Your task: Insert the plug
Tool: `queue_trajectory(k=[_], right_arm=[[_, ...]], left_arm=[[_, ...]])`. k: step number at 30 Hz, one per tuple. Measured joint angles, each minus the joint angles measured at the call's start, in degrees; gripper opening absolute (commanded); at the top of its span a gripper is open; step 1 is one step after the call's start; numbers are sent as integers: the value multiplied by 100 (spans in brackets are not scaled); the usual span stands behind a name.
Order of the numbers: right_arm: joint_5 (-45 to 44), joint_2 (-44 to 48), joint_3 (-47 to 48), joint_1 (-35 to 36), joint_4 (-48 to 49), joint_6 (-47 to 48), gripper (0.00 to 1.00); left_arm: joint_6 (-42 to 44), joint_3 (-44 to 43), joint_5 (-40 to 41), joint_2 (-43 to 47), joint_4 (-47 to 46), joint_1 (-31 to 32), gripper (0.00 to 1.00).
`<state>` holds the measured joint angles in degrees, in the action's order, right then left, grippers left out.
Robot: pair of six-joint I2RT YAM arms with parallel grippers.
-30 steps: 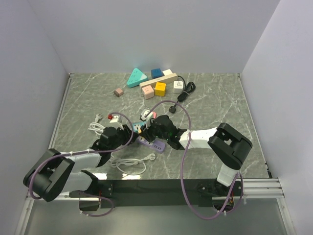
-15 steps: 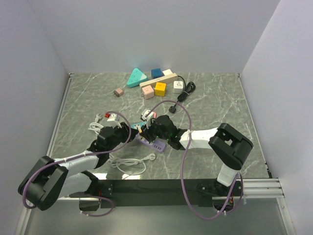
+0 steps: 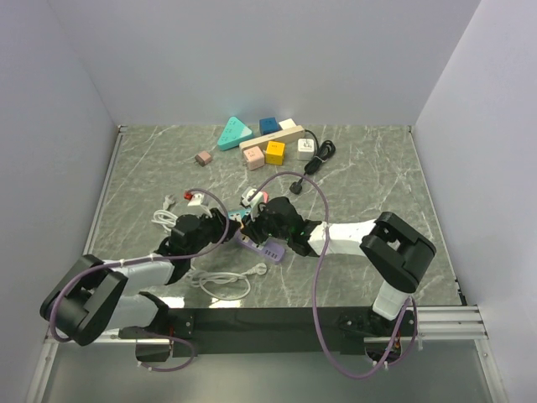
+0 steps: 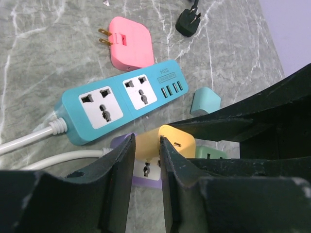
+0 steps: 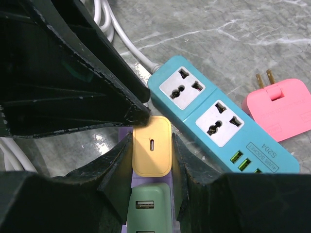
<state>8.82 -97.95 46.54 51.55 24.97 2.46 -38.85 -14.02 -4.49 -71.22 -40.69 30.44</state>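
One yellow plug, pinched by right end effector; overhead it seems hidden

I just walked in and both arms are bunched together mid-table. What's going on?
The right gripper is clamped on a yellow charger, holding it at the purple power strip, right beside a green charger on that strip. The left gripper is down at the same strip, but whether it grips anything is unclear. A blue power strip and a pink adapter lie alongside. I can't tell if the plug is fully seated.
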Motion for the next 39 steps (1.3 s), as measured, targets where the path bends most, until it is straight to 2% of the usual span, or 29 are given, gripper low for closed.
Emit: queue_trajectory(k=[18, 21, 26, 29, 30, 31, 32, 36, 39], right_arm=[[-201, 2, -103, 83, 160, -149, 0], [-227, 48, -109, 105, 94, -216, 9], [-330, 164, -114, 111, -116, -369, 16], [-422, 260, -116, 127, -289, -439, 31], [-452, 293, -118, 138, -350, -455, 51], [-483, 321, -120, 153, -402, -485, 59], [-479, 345, -122, 166, -503, -525, 72], [-505, 350, -251, 238, -999, -610, 87], [-610, 354, -264, 258, -1169, -629, 91]], left_arm=[[-35, -214, -323, -651, -516, 22, 31], [-70, -264, -319, -785, -614, 76, 30], [-92, -273, -271, -955, -839, 175, 28], [-92, -273, -184, -1014, -940, 286, 28], [-92, -273, -162, -1019, -951, 315, 28], [-92, -273, -149, -1019, -951, 341, 28], [-90, -271, -129, -1019, -955, 365, 28], [-83, -271, -59, -1016, -960, 396, 28], [-81, -271, -31, -1016, -960, 407, 28]])
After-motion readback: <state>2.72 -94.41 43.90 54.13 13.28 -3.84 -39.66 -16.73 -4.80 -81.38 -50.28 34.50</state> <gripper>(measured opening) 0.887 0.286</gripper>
